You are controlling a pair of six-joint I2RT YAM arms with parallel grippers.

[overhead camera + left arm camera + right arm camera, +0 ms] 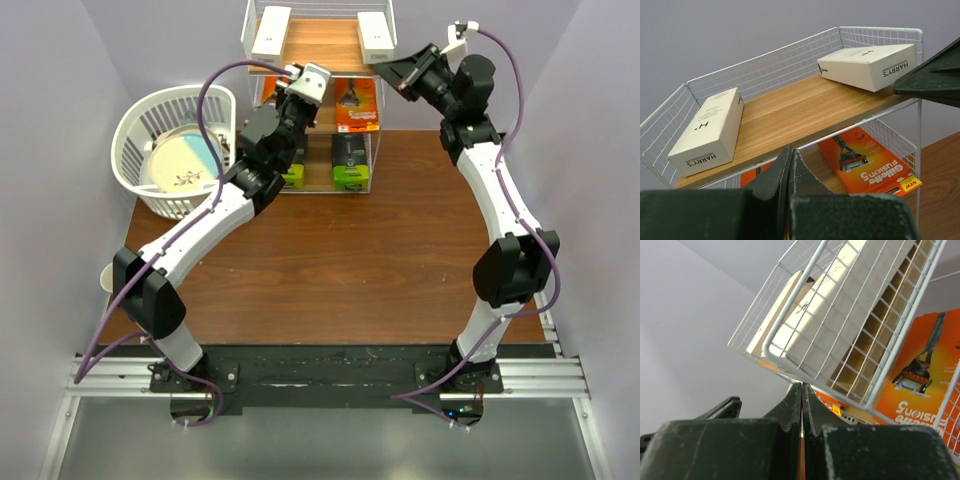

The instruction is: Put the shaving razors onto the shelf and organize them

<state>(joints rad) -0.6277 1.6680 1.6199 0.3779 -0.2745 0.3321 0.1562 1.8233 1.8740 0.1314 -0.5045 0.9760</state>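
Note:
The shelf (320, 45) stands at the table's far edge. Two white razor boxes (271, 32) (373, 32) lie on its top board (790, 110), both reading HARRY'S (710, 130) (867, 65). An orange razor box (357, 105) (870, 162) lies on the middle tier, and a sliver of another orange box (751, 176) shows behind my left fingers. Black-and-lime packs (350, 163) (292, 175) sit on the lowest tier. My left gripper (791, 150) is shut and empty in front of the top tier's left half. My right gripper (380, 66) (802, 385) is shut and empty at the top tier's right front corner, just outside the wire rim (815, 367).
A white slatted basket (140, 130) holding a plate (183, 165) stands left of the shelf, close to my left forearm. A pale mug (107, 278) sits at the table's left edge. Grey walls close in on both sides.

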